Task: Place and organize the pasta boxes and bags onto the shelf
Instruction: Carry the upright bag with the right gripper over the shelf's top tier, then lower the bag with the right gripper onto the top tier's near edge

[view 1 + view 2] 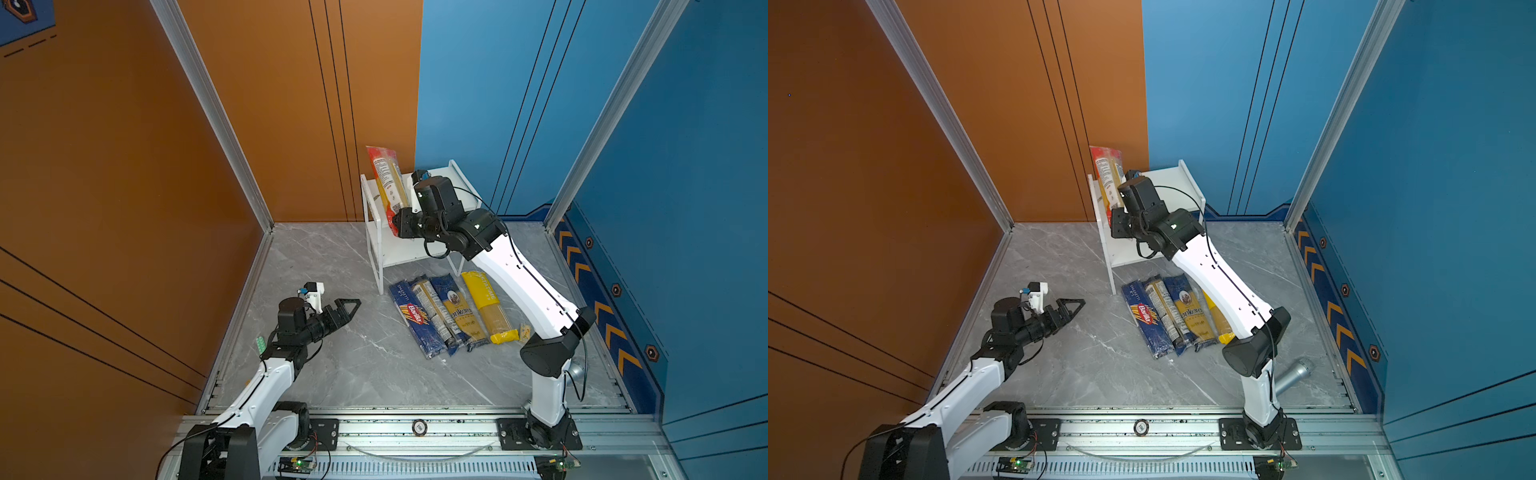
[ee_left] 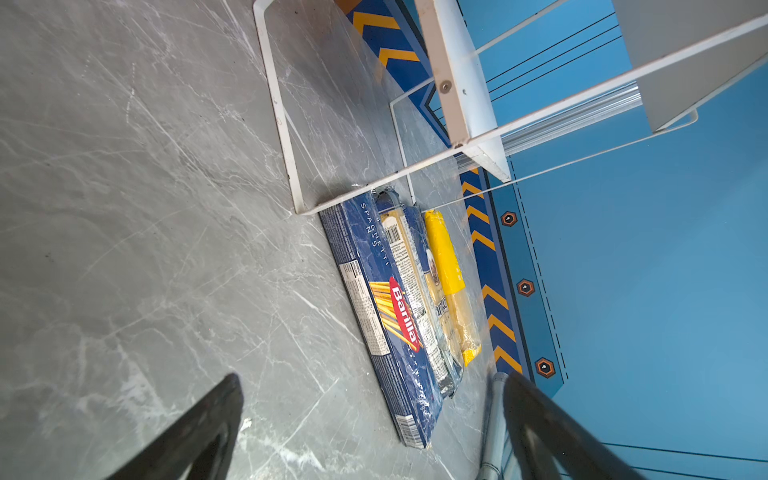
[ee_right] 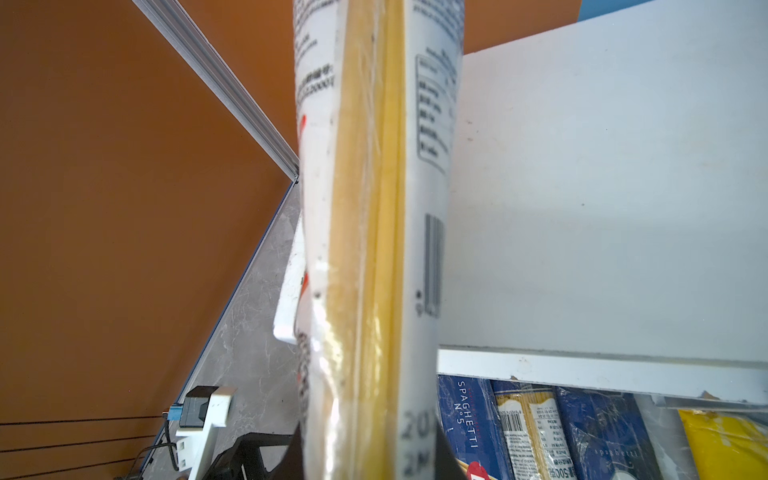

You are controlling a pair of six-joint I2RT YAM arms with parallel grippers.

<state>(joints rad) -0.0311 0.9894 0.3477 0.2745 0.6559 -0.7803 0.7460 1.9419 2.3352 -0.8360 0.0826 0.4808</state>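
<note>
My right gripper (image 1: pixel 395 221) (image 1: pixel 1117 222) (image 3: pixel 365 453) is shut on the lower end of the red-ended clear pasta pack (image 1: pixel 388 178) (image 1: pixel 1109 178) (image 3: pixel 365 208). The pack stands steeply tilted over the left end of the white shelf (image 1: pixel 399 249) (image 1: pixel 1179 183) (image 3: pixel 582 208). On the floor before the shelf lie the dark blue Barilla box (image 1: pixel 415 320) (image 2: pixel 386 316), a clear dark-blue-labelled bag (image 1: pixel 436 311), a blue-yellow portrait bag (image 1: pixel 457 311) and a yellow bag (image 1: pixel 488 303) (image 2: pixel 444 257). My left gripper (image 1: pixel 351 305) (image 1: pixel 1073 305) (image 2: pixel 372 376) hovers open and empty, left of them.
A grey microphone (image 1: pixel 1296 374) (image 2: pixel 494 415) lies on the floor by my right arm's base. The orange wall closes the left side and the blue wall the right. Both of the shelf's boards are bare.
</note>
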